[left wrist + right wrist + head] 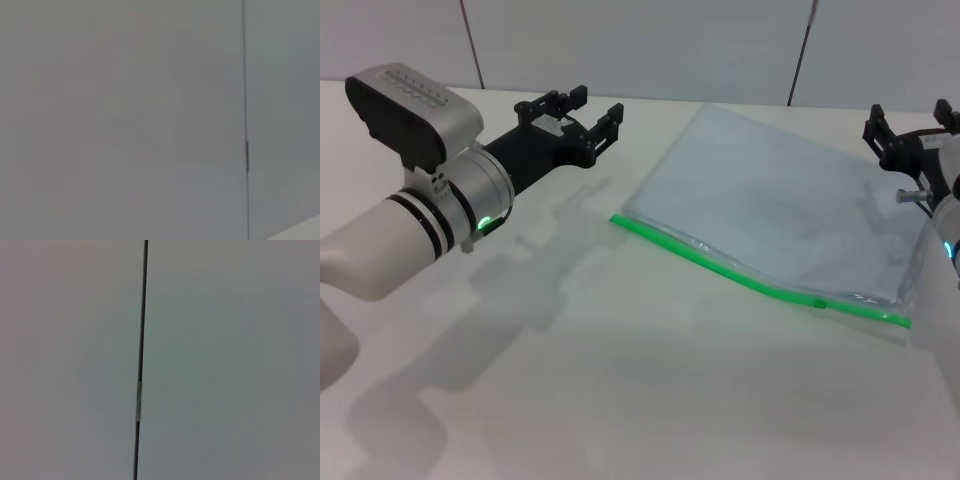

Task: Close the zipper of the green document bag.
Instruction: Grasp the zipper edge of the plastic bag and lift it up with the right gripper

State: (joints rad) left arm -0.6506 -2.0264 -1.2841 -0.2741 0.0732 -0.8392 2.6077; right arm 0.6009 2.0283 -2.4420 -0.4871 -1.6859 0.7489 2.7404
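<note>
Left hand (588, 113) apart; zipper (750, 277) runs left-right

A plain white table (620, 400) fills most of the head view, from the bottom edge up to the back of the scene, with soft grey shadows across its left half. Behind it, along the top of the frame, stands a pale grey panelled wall (640, 40) divided by thin dark vertical seams (472, 45). Both wrist views show only this grey wall with one dark seam (141, 360).
</note>
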